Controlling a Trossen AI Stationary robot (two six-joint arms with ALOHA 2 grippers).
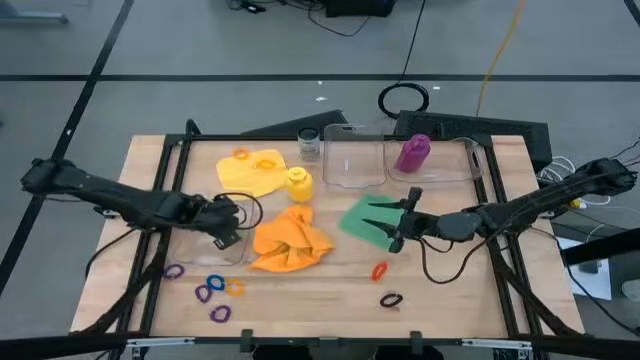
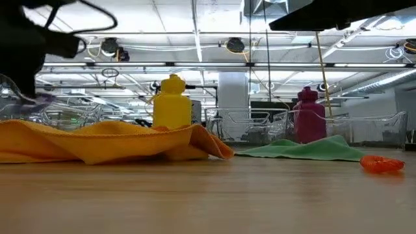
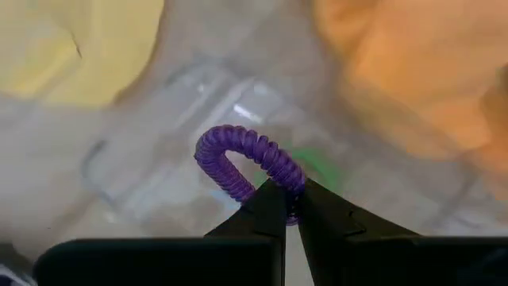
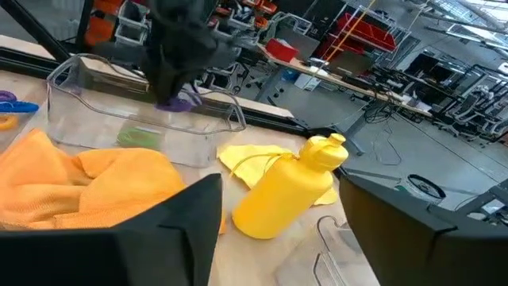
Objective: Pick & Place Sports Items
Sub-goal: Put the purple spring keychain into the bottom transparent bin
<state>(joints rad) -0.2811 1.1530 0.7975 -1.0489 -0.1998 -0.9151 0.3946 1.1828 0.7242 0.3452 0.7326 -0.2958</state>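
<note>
My left wrist view shows the left end effector (image 3: 287, 208) pinching a purple ring (image 3: 250, 159) over a clear box (image 1: 222, 243). Right end effector (image 1: 398, 222), fingers spread, hovers above the green cloth (image 1: 368, 220). Wooden desk (image 1: 450, 290); warehouse-like room beyond.

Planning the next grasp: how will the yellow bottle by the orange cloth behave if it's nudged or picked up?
The yellow bottle stands upright with a narrower cap, so a high push would probably tip it. Its round body would likely roll afterwards. It looks like small smooth plastic, so probably light and perhaps slippery.
</note>
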